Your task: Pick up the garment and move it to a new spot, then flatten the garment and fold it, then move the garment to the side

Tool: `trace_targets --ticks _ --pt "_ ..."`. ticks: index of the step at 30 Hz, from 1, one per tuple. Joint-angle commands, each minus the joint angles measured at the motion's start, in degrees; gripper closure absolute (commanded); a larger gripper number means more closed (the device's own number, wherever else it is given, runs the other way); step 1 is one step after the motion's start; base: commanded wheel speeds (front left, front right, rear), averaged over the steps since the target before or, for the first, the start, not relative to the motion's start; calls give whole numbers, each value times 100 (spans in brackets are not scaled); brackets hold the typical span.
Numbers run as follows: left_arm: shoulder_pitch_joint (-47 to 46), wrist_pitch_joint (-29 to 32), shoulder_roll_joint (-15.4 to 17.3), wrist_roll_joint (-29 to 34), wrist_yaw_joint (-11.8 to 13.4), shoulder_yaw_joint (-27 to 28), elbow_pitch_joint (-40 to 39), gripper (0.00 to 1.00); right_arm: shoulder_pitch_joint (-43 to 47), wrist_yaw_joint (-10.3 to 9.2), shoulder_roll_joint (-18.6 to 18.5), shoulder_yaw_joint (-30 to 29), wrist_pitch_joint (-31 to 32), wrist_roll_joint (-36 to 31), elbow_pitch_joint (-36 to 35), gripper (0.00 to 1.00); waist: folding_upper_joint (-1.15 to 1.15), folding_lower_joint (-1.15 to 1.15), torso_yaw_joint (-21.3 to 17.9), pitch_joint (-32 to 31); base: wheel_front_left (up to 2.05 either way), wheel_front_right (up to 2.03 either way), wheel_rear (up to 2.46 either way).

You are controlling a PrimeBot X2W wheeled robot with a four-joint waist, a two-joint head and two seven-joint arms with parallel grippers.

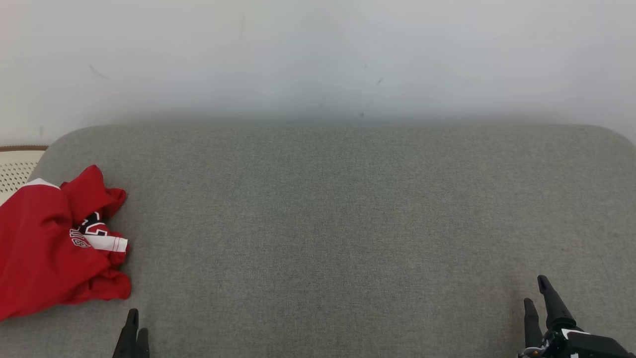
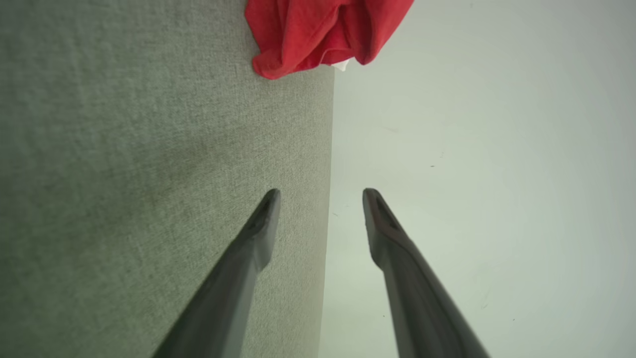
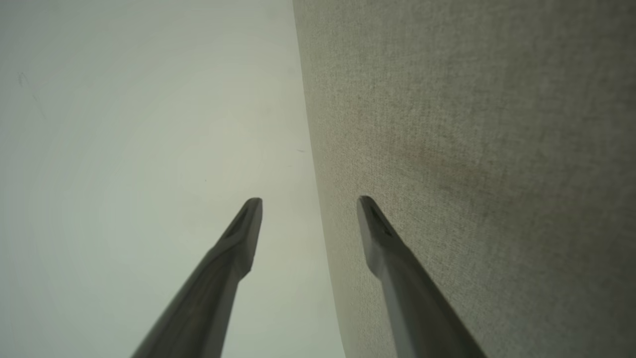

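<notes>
Red garment (image 1: 44, 248) lies crumpled at the far left of the grey fabric-topped table (image 1: 323, 223); white trim and some black-and-white print show among its folds; its left part runs out of the head view. In the left wrist view the garment (image 2: 318, 35) sits at the table (image 2: 149, 124) edge, one fold reaching past it.

Left claw (image 1: 137, 323) is low at the near edge, just short of the garment and not touching it; its fingers stand apart with nothing between them (image 2: 321, 191). Right claw (image 1: 534, 290) is at the near right corner, well apart from the garment; spread wide and empty (image 3: 309, 200), with bare table (image 3: 472, 124) beside it.

A pale wall stands beyond the table. A cream perforated thing (image 1: 15, 171) sits behind the garment, possibly a basket; too little of it shows to tell.
</notes>
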Motion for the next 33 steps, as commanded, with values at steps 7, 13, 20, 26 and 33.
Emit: trace_targets --ticks 7,13,20,26,33 --pt "-83 -214 29 365 -2 -46 -141 0 -107 1 -144 254 -234 -283 -208 0 0 0 -3 5 0 0 0" --pt "-83 -395 34 1058 -2 -76 -202 0 -122 1 -198 336 -437 -889 -271 0 0 0 -10 11 0 0 0" --pt "-74 -564 39 1872 -2 -117 -266 0 -126 2 -237 478 -622 -1576 -326 0 0 0 -19 16 0 0 0" --pt "-71 -695 44 2628 -2 -173 -291 0 -139 2 -346 732 -771 -2213 -333 0 0 0 -26 21 0 0 0" --pt "-55 -840 48 3591 103 -303 -341 0 -159 2 -411 917 -933 -3019 -261 0 0 0 -39 25 0 0 0"
